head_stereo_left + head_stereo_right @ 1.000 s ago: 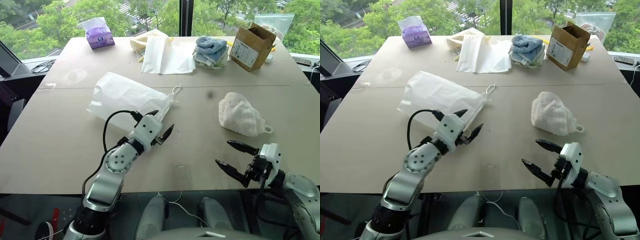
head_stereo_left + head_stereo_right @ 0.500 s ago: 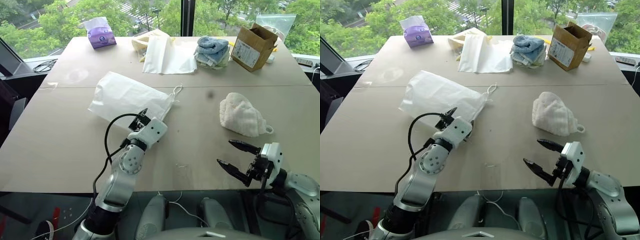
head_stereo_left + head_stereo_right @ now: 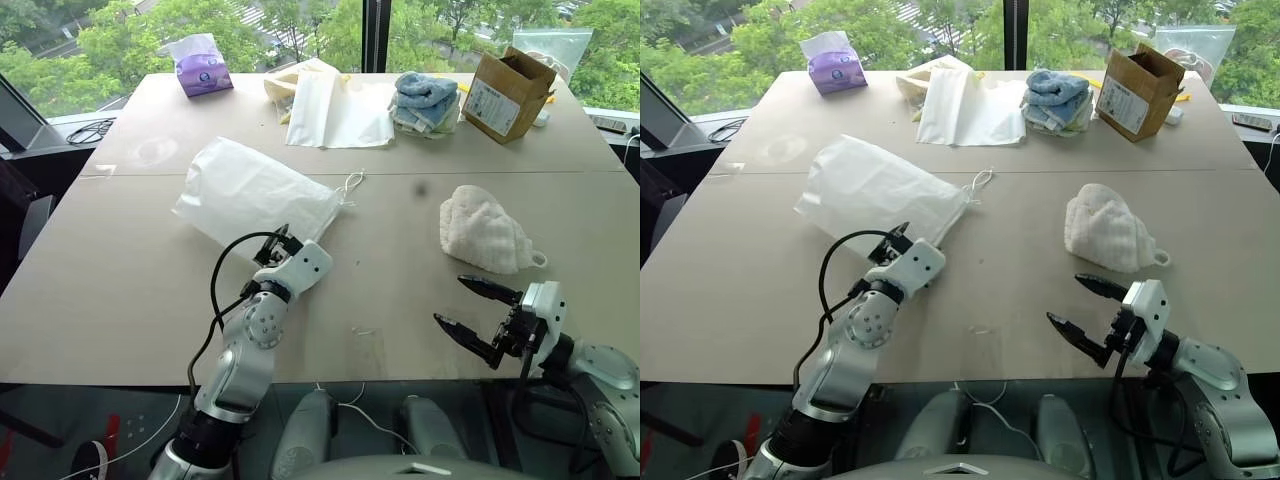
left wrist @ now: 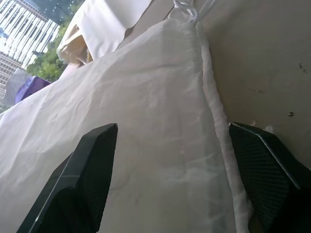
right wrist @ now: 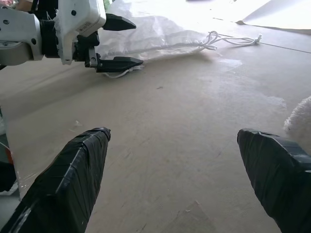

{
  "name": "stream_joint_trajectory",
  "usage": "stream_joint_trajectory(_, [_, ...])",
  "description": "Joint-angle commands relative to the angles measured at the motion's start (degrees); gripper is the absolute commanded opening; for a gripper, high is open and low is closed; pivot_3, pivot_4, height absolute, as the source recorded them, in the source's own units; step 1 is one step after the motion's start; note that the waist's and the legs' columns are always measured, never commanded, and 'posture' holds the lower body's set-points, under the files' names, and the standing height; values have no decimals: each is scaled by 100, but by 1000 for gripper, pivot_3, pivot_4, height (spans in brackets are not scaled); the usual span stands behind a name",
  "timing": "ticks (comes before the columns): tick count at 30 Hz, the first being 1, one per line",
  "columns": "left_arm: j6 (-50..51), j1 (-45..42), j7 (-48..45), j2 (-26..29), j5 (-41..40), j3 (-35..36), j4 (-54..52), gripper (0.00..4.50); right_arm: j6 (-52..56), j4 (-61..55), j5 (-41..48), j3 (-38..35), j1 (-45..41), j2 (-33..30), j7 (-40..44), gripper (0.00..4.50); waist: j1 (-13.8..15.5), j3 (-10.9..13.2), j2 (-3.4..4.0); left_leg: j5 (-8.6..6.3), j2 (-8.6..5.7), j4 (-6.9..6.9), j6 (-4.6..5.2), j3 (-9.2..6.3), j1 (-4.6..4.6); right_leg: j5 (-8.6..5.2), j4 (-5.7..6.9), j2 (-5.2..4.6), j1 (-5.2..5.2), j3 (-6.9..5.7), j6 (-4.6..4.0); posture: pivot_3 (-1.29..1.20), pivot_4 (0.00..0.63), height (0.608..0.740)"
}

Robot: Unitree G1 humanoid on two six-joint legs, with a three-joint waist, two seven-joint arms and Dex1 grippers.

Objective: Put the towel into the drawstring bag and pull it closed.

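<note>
The drawstring bag (image 3: 255, 190) lies flat on the left half of the table, its mouth and white cord loops (image 3: 352, 182) pointing toward the middle. My left gripper (image 5: 122, 42) stands open at the bag's near edge by the mouth. In the left wrist view the bag's hem (image 4: 214, 107) runs between the two fingers. I cannot tell whether they touch the fabric. The fluffy off-white towel (image 3: 485, 230) sits bunched on the right, its small loop toward the right. My right gripper (image 3: 450, 300) hovers open and empty near the front edge, short of the towel.
Along the far edge stand a purple tissue pack (image 3: 200, 65), flat white and cream bags (image 3: 335, 105), a stack of blue and pale towels (image 3: 422, 100) and a cardboard box (image 3: 510, 92). Bare tabletop (image 3: 390, 260) lies between the bag and the towel.
My left gripper has rolled over and edged toward the bag, so its fingers now sit at the bag's near edge. The right arm has stayed still.
</note>
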Motion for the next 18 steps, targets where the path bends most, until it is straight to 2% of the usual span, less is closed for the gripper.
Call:
stream_joint_trajectory(1, [-43, 31, -21, -32, 47, 62, -184, 3768, -81, -202, 25, -100, -26, -3, -16, 4476, 1, 0, 0, 0, 0, 0, 0, 0, 0, 0, 0, 0, 0, 0, 0, 0, 150, 740])
stream_joint_trajectory(10, [89, -38, 375, -130, 324, 346, -3, 3768, -111, -191, 1, -106, -29, 15, -47, 4476, -1, 0, 0, 0, 0, 0, 0, 0, 0, 0, 1, 0, 0, -1, 0, 0, 150, 740])
stream_joint_trajectory(13, [60, -21, 434, -158, 361, 396, -2, 2792, -113, -201, 8, -115, -22, 13, -46, 4500, 1, 0, 0, 0, 0, 0, 0, -1, 0, 0, 0, 0, 0, -1, 0, 0, 150, 740])
stream_joint_trajectory(18, [47, -31, 490, -190, 367, 447, 12, 483, -130, -195, 20, -121, -48, 23, -42, 4500, -1, 0, 0, 0, 0, 0, 0, -1, 0, 0, 1, 0, 0, -2, 0, 0, 150, 740])
